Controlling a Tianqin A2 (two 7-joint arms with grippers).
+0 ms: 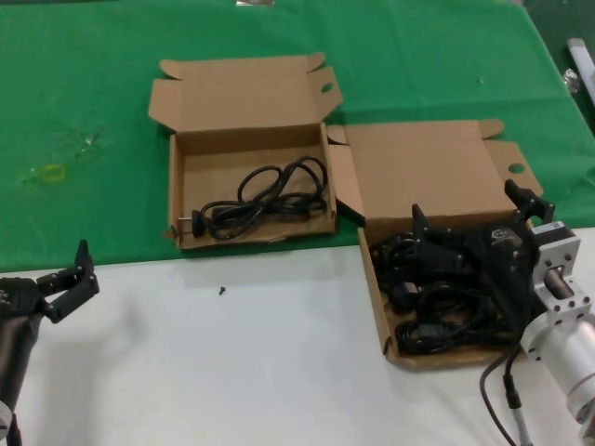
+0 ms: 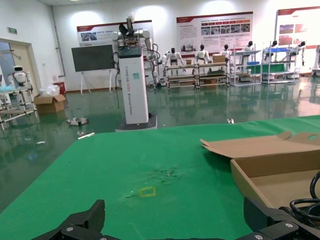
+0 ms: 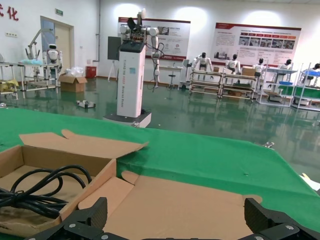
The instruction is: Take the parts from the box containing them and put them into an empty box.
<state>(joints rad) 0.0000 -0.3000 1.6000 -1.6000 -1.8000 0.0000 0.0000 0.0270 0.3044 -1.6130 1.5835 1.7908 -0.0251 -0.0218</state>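
One cord (image 1: 270,195) already sits in the far box (image 1: 191,149) at 11 o'clock. Your right gripper (image 1: 456,243), fingers spread, is above remaining cords (image 1: 437,330) in the near box (image 1: 376,288) at 3. Left gripper (image 1: 70,279) idles spread at 8.

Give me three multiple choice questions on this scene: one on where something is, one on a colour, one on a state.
1. Where is the right tool?
A. over the box crowded with cords
B. on the floor
C. above a shelf

2. What colour is the cloth under the far box?
A. blue
B. green
C. red

3. How does the left tool stand?
A. shut on a cord
B. open, holding nothing
C. shut, empty

Answers:
1 A, it hangs above that box's tangled cords.
2 B, the cloth is plainly green.
3 B, its fingers stand apart with nothing between them.
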